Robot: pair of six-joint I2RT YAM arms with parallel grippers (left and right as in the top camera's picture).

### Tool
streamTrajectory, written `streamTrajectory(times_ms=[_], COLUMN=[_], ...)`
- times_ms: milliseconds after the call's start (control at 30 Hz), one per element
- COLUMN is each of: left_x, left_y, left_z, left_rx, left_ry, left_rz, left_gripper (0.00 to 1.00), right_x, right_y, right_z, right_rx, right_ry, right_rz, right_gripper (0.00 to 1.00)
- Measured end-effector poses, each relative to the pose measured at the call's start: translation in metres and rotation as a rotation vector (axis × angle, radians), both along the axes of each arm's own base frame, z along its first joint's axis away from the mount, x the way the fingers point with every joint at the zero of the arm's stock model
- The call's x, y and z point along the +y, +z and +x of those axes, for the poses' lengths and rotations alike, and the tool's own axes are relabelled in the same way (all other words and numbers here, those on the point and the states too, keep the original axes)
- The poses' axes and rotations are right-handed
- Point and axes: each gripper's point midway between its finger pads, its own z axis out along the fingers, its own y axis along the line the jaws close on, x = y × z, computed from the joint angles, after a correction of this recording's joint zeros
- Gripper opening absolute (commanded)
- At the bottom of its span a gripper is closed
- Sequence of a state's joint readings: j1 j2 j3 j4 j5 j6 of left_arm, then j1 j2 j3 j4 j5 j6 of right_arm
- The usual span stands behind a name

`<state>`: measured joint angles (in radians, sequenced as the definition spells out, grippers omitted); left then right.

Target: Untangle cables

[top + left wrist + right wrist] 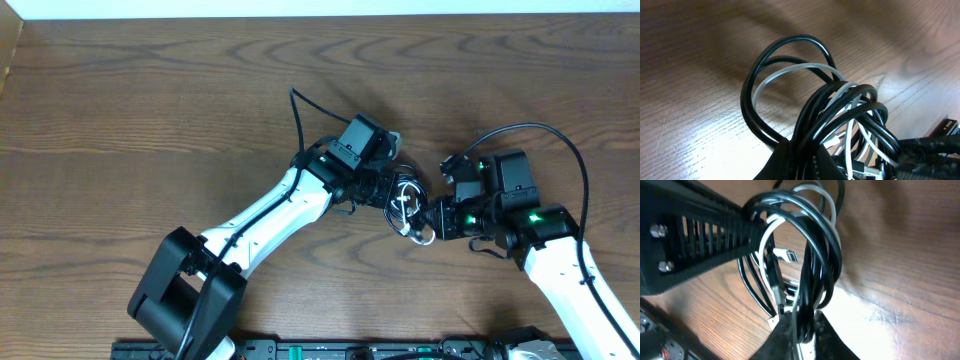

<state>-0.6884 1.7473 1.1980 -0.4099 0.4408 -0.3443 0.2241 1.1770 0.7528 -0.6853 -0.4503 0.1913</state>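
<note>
Left gripper (pixel 388 188) clamps cables (pixel 406 203) from 10 o'clock; right gripper (pixel 428 220) is closing on them at 4 o'clock. Risk: pulling apart tightens loops, strands slip.

The cables (pixel 405 203) are bundled just right of the middle of the worktop (pixel 150 100), caught between two hands. The left hand (pixel 388 190) is placed at their left, the right hand (pixel 428 216) at their right, slightly nearer.

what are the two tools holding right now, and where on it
The cables: the left tool grips one side of the coiled bundle, and the right tool is closing on some black strands on the opposite side.
</note>
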Motion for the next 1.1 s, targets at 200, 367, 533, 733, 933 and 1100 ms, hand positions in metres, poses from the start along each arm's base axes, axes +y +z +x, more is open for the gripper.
streamTrajectory(times_ms=[200, 367, 533, 733, 933, 1100], left_x=[0.0, 0.001, 0.022, 0.092, 0.08, 0.06], left_y=[0.001, 0.0, -0.007, -0.008, 0.012, 0.013], left_z=[0.003, 0.005, 0.01, 0.035, 0.028, 0.015], left_rx=[-0.013, -0.021, 0.014, 0.037, -0.008, -0.019], left_ry=[0.005, 0.013, 0.06, 0.214, 0.175, 0.114], left_rz=[0.001, 0.01, 0.057, 0.163, 0.128, 0.117], left_gripper=[0.08, 0.07, 0.07, 0.08, 0.08, 0.08], right_x=[0.001, 0.0, -0.058, -0.147, -0.086, 0.001], right_y=[0.0, -0.003, -0.029, -0.029, -0.011, 0.015], right_z=[-0.002, -0.008, -0.022, -0.018, 0.028, 0.001], right_rx=[0.011, 0.039, 0.148, 0.155, 0.008, -0.041], right_ry=[0.003, 0.003, -0.2, -0.599, -0.372, 0.077], right_rz=[0.007, -0.001, -0.295, -0.567, -0.173, 0.123], right_gripper=[0.01, 0.01, 0.01, 0.01, 0.33, 0.38])
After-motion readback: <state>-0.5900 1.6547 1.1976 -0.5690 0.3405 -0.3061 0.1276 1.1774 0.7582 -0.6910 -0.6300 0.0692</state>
